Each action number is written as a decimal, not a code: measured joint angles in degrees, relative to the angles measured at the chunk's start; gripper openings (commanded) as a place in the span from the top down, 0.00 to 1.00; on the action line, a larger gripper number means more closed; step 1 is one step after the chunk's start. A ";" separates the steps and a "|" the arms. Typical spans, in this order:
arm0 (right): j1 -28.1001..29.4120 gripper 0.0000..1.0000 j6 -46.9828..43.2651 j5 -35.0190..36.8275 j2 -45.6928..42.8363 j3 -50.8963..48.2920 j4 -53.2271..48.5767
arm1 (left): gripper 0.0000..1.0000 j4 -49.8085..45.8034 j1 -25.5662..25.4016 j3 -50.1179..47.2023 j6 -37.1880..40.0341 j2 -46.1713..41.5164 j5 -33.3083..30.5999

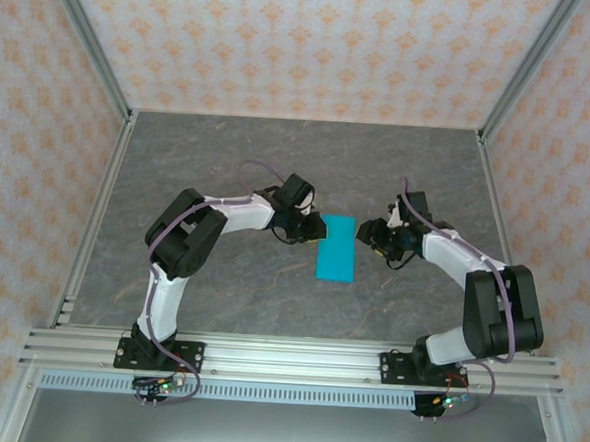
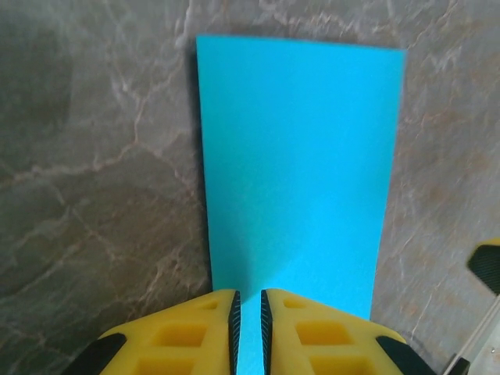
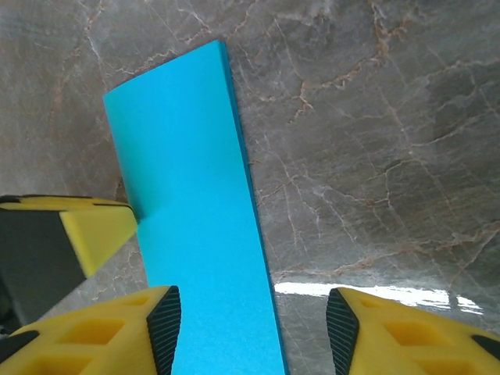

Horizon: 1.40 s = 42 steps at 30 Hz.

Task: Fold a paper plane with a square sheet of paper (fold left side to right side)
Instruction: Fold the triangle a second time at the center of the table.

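Our left gripper (image 2: 248, 305) is almost closed, with only a thin slit between its fingers. Its tips sit at one edge of the blue sheet of paper (image 2: 297, 172), and we cannot tell whether it pinches it. Our right gripper (image 3: 254, 312) stands wide at the opposite edge, one finger over the paper and the other over bare table (image 1: 229, 157). The sheet lies flat as a narrow rectangle between both grippers.
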 measured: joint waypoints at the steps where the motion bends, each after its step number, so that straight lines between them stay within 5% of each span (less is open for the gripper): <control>1: 0.00 0.44 0.00 -0.15 0.26 -0.15 0.09 | 0.83 0.28 0.02 0.02 -0.09 0.09 0.02; 10: 0.00 0.37 0.15 -1.62 2.78 -0.17 0.92 | 0.84 0.09 -0.02 0.02 0.39 0.37 -0.57; 42: 5.05 0.50 2.51 -6.14 4.66 -2.25 -0.90 | 0.84 0.44 -0.04 -0.33 0.52 0.37 -0.81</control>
